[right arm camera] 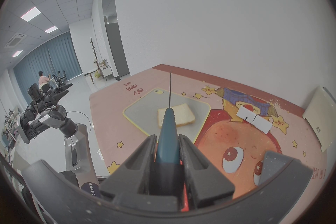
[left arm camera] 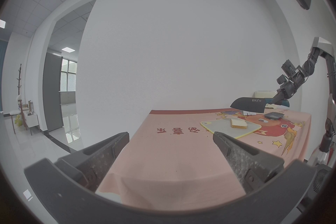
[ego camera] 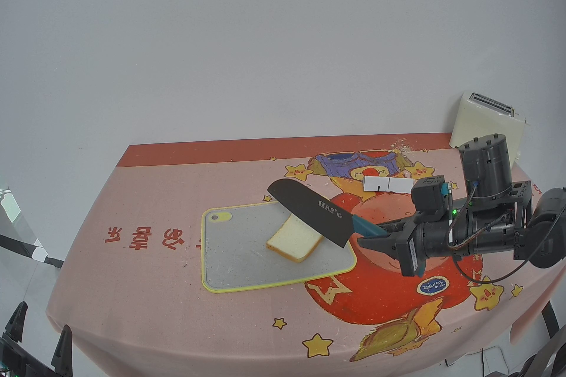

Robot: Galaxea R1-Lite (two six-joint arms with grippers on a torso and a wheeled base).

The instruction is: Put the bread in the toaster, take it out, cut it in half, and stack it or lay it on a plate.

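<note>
A slice of bread (ego camera: 295, 240) lies whole on the grey cutting board (ego camera: 236, 254) with a yellow rim, toward its right side. My right gripper (ego camera: 377, 240) is shut on the teal handle of a dark knife (ego camera: 312, 211), whose blade hangs in the air over the bread's right part. In the right wrist view the knife handle (right arm camera: 167, 137) sits between the fingers and the blade runs edge-on above the bread (right arm camera: 175, 114). The cream toaster (ego camera: 486, 125) stands at the table's far right corner. My left gripper (left arm camera: 171, 151) is open, low and off the table's left front corner.
A white folded card (ego camera: 388, 184) lies on the pink printed tablecloth behind the board. The wall runs close behind the table. In the left wrist view a dark flat object (left arm camera: 274, 115) lies on the table to the right of the board.
</note>
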